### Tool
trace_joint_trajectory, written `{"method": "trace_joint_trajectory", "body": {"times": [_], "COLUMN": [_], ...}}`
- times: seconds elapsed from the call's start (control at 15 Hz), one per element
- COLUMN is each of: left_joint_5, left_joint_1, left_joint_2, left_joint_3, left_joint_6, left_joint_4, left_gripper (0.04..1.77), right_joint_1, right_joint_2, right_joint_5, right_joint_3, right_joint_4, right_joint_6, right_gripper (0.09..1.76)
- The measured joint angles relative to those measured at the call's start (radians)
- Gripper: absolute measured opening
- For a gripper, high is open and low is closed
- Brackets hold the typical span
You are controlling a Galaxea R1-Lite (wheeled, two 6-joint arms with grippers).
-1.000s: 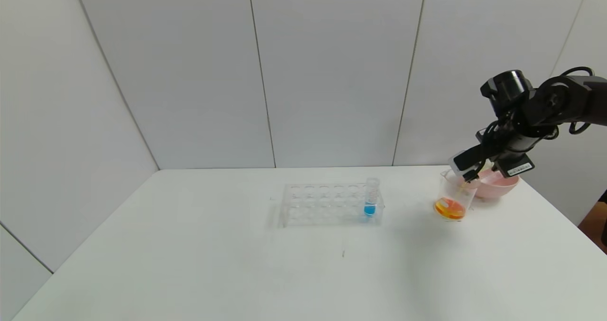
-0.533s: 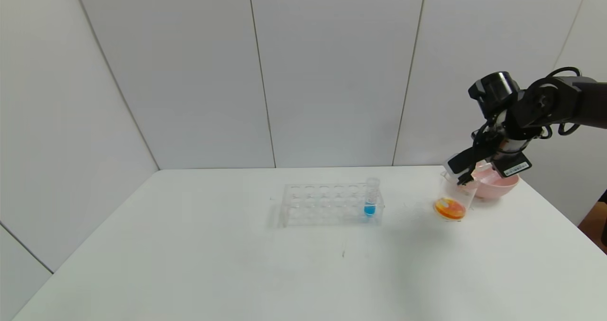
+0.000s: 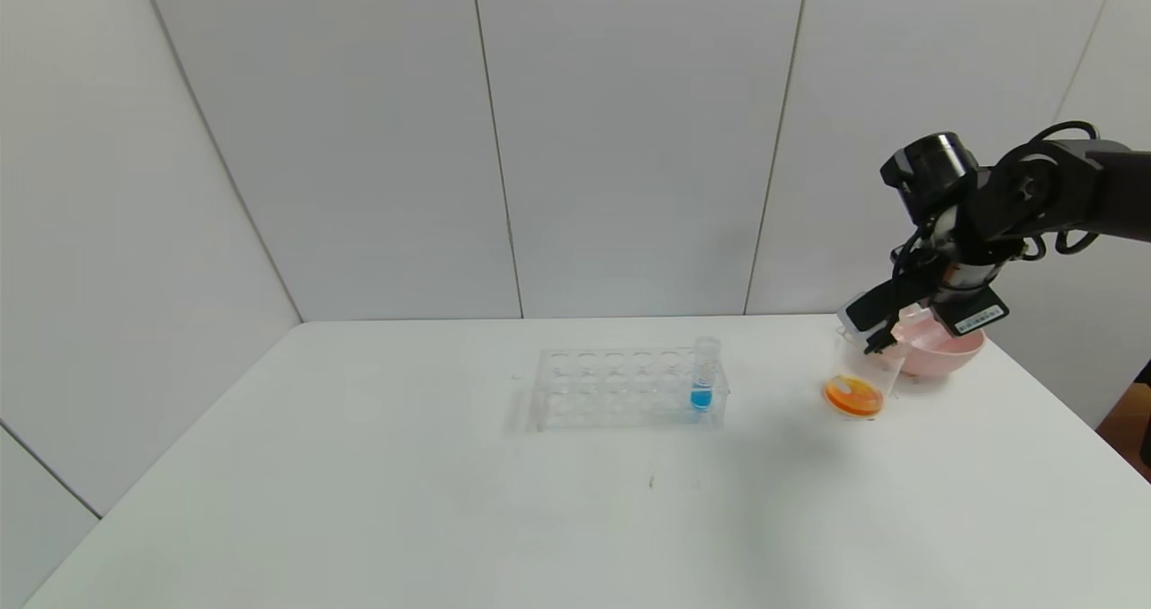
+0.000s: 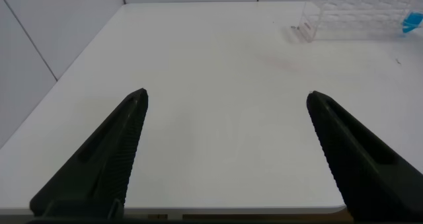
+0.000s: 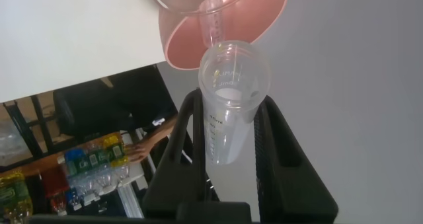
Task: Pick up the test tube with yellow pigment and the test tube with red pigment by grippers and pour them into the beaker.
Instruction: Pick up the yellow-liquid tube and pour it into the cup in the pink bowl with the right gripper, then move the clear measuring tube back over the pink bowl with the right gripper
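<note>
black left gripper (image 4: 225, 151) shows only in its own wrist view, fingers (image 4: 99, 164) spread wide with nothing between them, hanging over the near left part of the white table (image 3: 450, 501), not touching anything.

one clear rack (image 3: 620, 389) stands about mid table, slightly toward the far edge. one tube with blue liquid (image 3: 703, 377) stands upright in the rack's right end; the other holes look empty.

one clear beaker (image 3: 861, 377) stands near the far right corner, upright, with an orange pool at its bottom. just beside it on the right, toward the far right corner, sits one pink bowl (image 3: 944, 348); whether they touch i cannot tell.

black right gripper (image 3: 886, 337) hangs above the beaker's rim, between beaker and bowl, arm reaching in from the right edge. its fingers (image 5: 281, 151) are clamped tight on one clear test tube (image 5: 231, 92), ridged rim, printed marks on its side, tipped with its mouth toward the beaker. the tube looks drained, no yellow or red left inside that i can see, so which of the two pigment tubes it is i cannot tell. in the right wrist view the tube's mouth sits close under the bowl's open pink inside.

count: two grippers, one rack, one blue tube, one held tube, one beaker, one bowl. a second pigment tube is nowhere that i can make out.
</note>
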Motion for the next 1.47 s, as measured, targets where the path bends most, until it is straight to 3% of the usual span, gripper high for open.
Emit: {"method": "trace_joint_trajectory", "body": {"times": [1.47], "left_joint_5": [0.0], "left_joint_1": [0.0], "left_joint_2": [0.0], "left_joint_3": [0.0], "left_joint_6": [0.0], "left_joint_4": [0.0], "left_gripper": [1.72], "right_joint_1": [-0.006], "right_joint_2": [-0.022], "right_joint_5": [0.03], "right_joint_3": [-0.002], "right_joint_4": [-0.026], "right_joint_6": [0.005], "right_gripper": [0.49]}}
